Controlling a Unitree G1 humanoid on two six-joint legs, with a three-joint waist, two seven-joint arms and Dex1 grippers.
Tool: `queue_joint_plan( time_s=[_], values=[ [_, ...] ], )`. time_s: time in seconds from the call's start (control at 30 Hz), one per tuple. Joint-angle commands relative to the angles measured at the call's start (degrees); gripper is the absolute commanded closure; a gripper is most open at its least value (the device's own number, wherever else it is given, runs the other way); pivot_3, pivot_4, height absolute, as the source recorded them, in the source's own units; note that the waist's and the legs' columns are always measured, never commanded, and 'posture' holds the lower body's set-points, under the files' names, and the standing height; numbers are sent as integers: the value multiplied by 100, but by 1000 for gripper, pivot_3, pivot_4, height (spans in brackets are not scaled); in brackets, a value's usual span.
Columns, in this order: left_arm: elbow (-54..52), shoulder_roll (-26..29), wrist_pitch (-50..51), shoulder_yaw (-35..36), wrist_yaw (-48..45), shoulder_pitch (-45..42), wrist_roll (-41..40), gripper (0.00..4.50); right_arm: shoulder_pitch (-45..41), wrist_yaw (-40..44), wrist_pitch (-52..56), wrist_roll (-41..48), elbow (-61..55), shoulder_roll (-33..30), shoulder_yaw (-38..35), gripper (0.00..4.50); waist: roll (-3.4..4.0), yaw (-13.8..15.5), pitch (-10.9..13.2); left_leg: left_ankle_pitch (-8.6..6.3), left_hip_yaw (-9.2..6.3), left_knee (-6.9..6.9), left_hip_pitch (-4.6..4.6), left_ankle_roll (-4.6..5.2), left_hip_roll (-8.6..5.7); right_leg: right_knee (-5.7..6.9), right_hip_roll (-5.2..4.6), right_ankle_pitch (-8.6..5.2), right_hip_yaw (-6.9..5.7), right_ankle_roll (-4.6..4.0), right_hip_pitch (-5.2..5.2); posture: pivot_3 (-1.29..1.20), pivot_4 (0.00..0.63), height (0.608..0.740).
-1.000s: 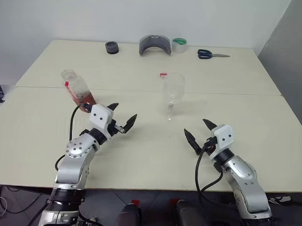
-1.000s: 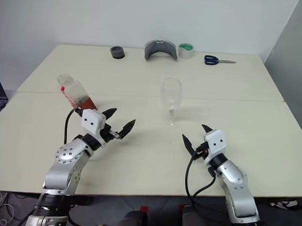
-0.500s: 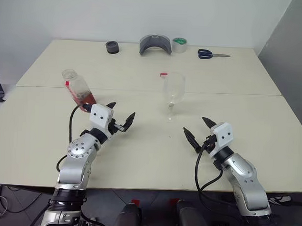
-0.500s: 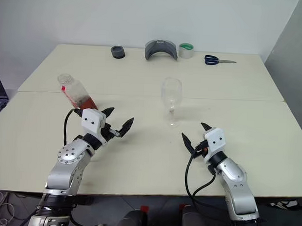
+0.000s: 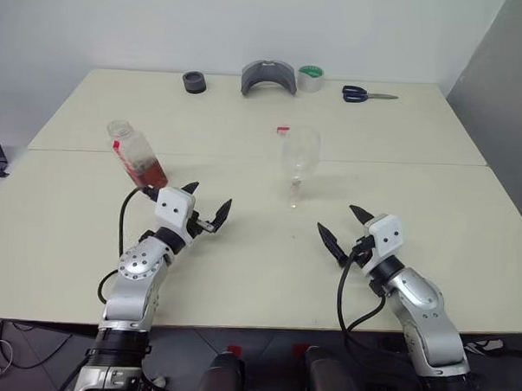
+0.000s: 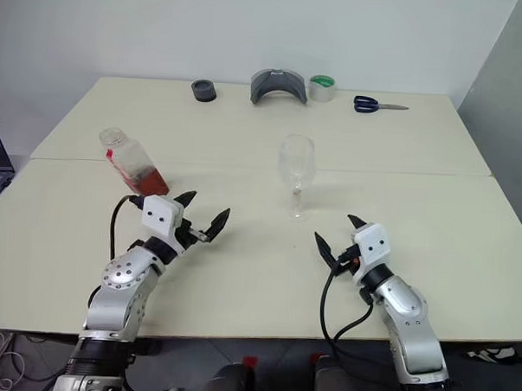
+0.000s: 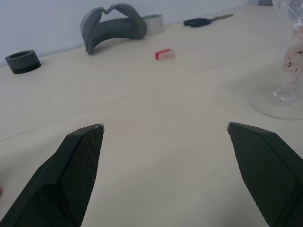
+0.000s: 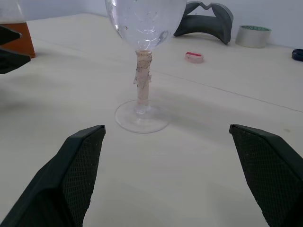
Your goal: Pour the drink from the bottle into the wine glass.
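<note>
Little had changed: the left hand (image 5: 205, 208) had been drawn back slightly from the bottle (image 5: 136, 154), uncapped and with drink left in it; both it and the right hand (image 5: 342, 227) were held open and empty, so pouring into the wine glass (image 5: 299, 159) was judged not yet begun.

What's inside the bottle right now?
The bottle is uncapped, with reddish-brown drink filling its lower part. Its base is just beside the left claw, but can still be seen.

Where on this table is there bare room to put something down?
Bare: the front strip between the left gripper and right gripper, and the right side past the wine glass. Crowded: the far edge, with a black ring, grey holder, tape and scissors.
</note>
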Motion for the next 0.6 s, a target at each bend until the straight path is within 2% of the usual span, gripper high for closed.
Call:
queue_joint_plan(
  time_s=[0.03,0.6],
  values=[
    [-252,-15,-65,28,55,30,27,0,25,-4,-136,60,-252,-3,-23,30,0,0,0,0,0,0,0,0,0,0,0,0,0,0,0,0,150,740],
    [-579,-78,344,136,310,159,-17,0,-84,186,-22,169,-280,-140,-7,30,0,-1,0,0,1,0,1,0,0,0,0,0,0,0,0,0,150,740]
  ],
)
